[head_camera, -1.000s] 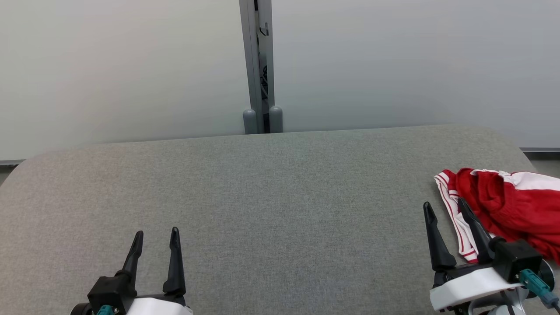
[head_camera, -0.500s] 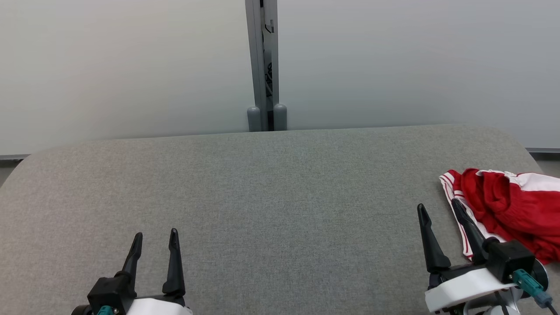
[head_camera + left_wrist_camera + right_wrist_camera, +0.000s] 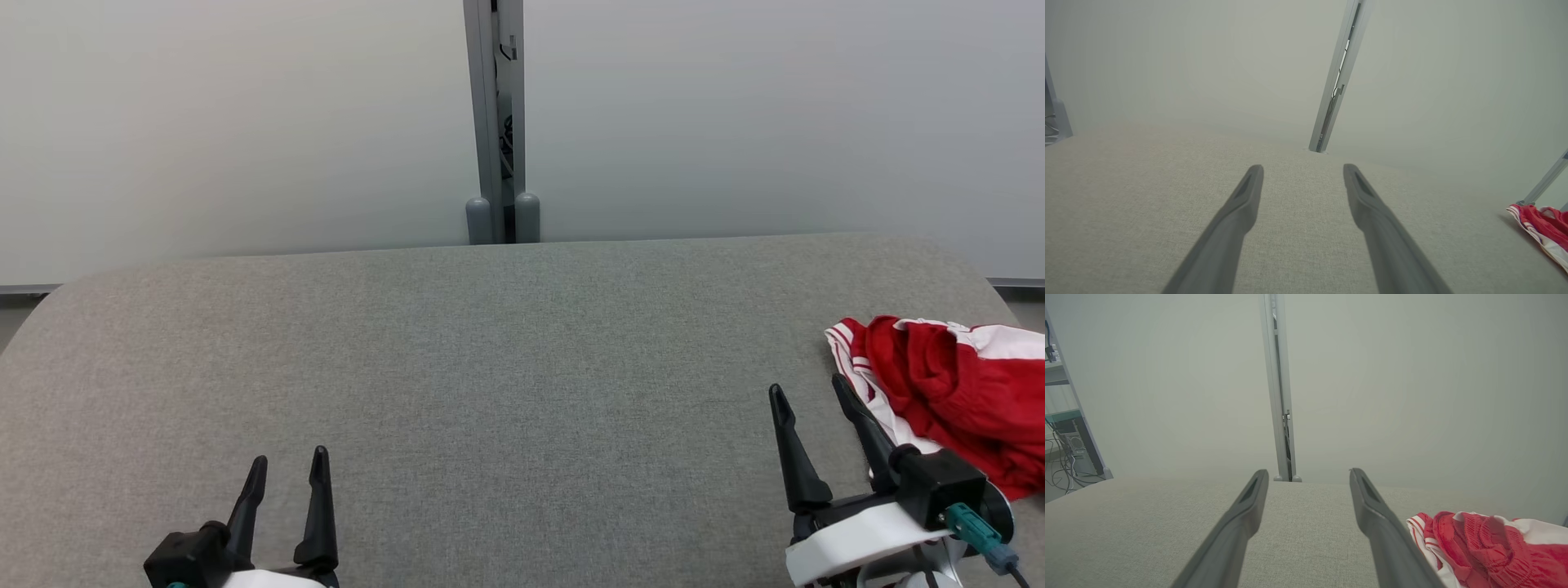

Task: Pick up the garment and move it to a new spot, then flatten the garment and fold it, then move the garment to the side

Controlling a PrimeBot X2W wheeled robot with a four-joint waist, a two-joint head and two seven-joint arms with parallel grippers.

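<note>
A crumpled red garment (image 3: 951,392) with white panels and red-striped trim lies at the right edge of the grey cloth-covered table (image 3: 506,359). In the right wrist view the garment (image 3: 1486,547) sits just right of my right finger. My right gripper (image 3: 806,390) stands open beside the garment's left edge, nothing between its fingers. At the lower left my left gripper (image 3: 289,459) is open over bare table, far from the garment (image 3: 1541,228), which shows small at the right of the left wrist view.
A pale partition wall (image 3: 245,122) with a grey post (image 3: 498,122) and two rounded feet stands behind the table. A shelf with cables (image 3: 1065,449) sits off the table's far left in the right wrist view.
The head camera has turned slightly, shifting the whole picture. Both grippers sit lower in the head view than a second ago, and the right one stands a little further left of the garment.
</note>
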